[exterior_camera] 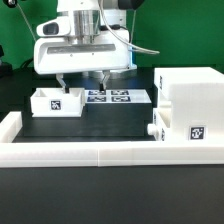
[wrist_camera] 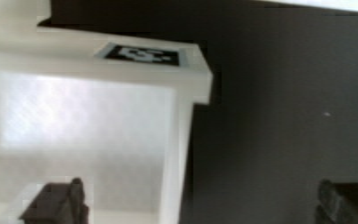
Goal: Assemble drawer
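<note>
A small white open-top tray (exterior_camera: 56, 100) with a black-and-white tag stands on the black table at the exterior view's left. My gripper (exterior_camera: 83, 85) hangs just above it, open and empty. One finger (exterior_camera: 62, 82) is over the tray, the other (exterior_camera: 103, 82) is past its side, over the bare black table. In the wrist view the tray (wrist_camera: 87, 110) and its tag (wrist_camera: 149, 55) fill one half, and the gripper (wrist_camera: 202, 205) straddles the tray's side wall. The tall white housing (exterior_camera: 190, 100) stands at the exterior view's right, with a knob (exterior_camera: 152, 130) showing low on its side.
The marker board (exterior_camera: 120, 97) lies flat between the tray and the housing. A low white rim (exterior_camera: 90, 152) edges the table at the front and at the exterior view's left. A green backdrop stands behind the arm.
</note>
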You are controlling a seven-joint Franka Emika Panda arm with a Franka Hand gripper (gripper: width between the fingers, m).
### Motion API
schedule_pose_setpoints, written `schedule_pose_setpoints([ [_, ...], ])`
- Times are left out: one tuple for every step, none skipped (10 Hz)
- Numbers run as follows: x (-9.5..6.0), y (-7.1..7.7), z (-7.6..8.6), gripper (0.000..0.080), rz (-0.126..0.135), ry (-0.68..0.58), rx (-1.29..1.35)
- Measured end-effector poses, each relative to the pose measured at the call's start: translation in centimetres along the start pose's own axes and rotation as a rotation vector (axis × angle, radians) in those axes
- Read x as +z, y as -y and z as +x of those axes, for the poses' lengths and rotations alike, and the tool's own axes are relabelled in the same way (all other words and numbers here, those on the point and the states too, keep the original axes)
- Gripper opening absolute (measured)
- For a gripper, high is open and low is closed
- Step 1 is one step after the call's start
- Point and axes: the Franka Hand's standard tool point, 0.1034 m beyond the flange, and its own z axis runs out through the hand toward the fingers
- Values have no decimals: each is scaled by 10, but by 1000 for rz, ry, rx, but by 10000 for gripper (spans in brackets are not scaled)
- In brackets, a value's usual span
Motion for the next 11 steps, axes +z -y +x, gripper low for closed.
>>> schedule_pose_setpoints([
  [10, -1, -5, 649, -1, 0, -8],
  [17, -3, -10, 649, 2, 9, -7],
  [21, -3, -14, 649, 6, 17, -6],
  [23, -5, -16, 649, 5, 17, -3],
  [23, -6, -17, 649, 2, 12, -1],
  [23, -6, -17, 649, 0, 9, -1],
  [23, -6, -16, 601, -2, 4, 0],
  [24, -4, -15, 601, -2, 2, -3],
  [24, -4, -16, 424, -2, 2, -4],
  [24, -4, -15, 424, -2, 2, -4],
  [24, -4, -15, 241, -2, 2, -4],
])
